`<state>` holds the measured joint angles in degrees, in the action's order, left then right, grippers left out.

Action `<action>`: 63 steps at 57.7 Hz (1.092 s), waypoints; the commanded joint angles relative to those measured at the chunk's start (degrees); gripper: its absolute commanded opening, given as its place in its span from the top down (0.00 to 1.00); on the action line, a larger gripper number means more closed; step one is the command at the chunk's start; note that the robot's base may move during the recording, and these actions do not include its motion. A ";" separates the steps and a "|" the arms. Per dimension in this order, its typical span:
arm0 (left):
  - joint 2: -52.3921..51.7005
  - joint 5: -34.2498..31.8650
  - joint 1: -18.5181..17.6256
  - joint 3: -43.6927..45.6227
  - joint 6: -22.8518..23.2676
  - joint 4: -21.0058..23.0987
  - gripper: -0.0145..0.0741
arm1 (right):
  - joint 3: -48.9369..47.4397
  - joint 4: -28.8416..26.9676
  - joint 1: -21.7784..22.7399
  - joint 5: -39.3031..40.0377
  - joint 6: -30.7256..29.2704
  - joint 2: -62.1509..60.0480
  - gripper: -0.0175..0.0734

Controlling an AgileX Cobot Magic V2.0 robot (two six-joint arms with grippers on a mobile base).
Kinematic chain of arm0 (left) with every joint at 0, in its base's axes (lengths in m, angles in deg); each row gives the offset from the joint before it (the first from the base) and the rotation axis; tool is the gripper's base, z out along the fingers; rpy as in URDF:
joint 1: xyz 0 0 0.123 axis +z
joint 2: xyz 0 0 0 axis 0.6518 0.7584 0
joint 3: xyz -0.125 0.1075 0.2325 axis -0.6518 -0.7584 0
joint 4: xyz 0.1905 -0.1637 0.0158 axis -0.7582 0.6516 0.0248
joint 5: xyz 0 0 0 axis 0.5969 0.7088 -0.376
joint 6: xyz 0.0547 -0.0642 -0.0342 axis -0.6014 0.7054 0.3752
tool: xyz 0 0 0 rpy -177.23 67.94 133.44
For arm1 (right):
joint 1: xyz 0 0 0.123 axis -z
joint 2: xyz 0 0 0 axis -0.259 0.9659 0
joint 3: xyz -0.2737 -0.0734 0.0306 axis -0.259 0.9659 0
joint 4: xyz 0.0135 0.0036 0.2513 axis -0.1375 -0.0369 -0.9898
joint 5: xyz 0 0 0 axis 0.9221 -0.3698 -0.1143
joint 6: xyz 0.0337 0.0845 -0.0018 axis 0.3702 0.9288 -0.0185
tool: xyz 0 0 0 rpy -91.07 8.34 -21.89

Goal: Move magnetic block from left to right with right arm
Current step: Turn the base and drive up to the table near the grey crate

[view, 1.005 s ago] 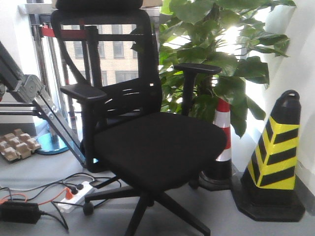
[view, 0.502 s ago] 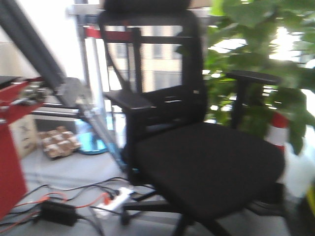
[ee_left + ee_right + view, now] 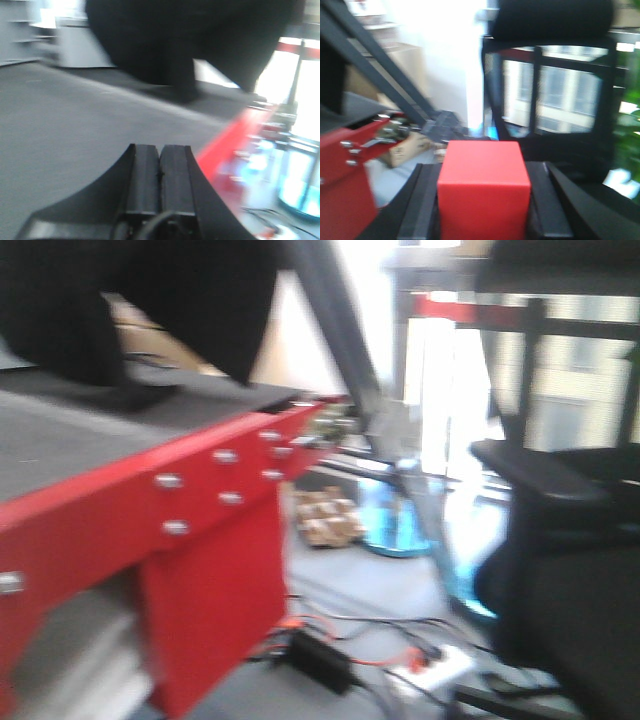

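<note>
Magnetic block (image 3: 483, 190): gripped between the fingers of the right end effector (image 3: 485, 202), in open air right of the red-edged counter (image 3: 342, 150). An office chair (image 3: 550, 20) stands beyond. Left end effector (image 3: 160, 167): clenched on nothing, low over the counter's grey top.

Bare grey worktop (image 3: 65, 120) open ahead of left gripper (image 3: 160, 150); bulky black mass (image 3: 190, 45) blocks far end. Beyond right gripper (image 3: 482, 170) and its small matte red cube (image 3: 482, 197), black office chair (image 3: 555, 65) looms near, with dark slanting metal strut (image 3: 375, 62) at left. Loose cables (image 3: 345, 622) litter grey floor (image 3: 380, 585) beside red metal frame (image 3: 200, 500).
</note>
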<state>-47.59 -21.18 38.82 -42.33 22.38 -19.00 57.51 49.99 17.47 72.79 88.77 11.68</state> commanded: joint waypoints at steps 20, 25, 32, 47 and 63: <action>-0.54 -4.78 0.00 -0.46 0.43 0.15 0.98 | -1.69 -0.12 0.35 5.30 -0.54 0.61 0.46; -0.54 -4.78 0.00 -0.46 0.43 0.15 0.98 | -1.69 -0.12 0.35 5.30 -0.54 0.61 0.46; -0.54 -4.78 0.00 -0.46 0.43 0.15 0.98 | -1.69 -0.12 0.35 5.30 -0.54 0.61 0.46; -0.54 -4.78 0.00 -0.46 0.43 0.15 0.98 | -1.69 -0.12 0.35 5.30 -0.54 0.61 0.46; -0.54 -4.78 0.00 -0.46 0.43 0.15 0.98 | -1.69 -0.12 0.35 5.30 -0.54 0.61 0.46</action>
<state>-47.59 -21.18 38.82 -42.33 22.38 -19.00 57.51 49.99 17.47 72.79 88.77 11.68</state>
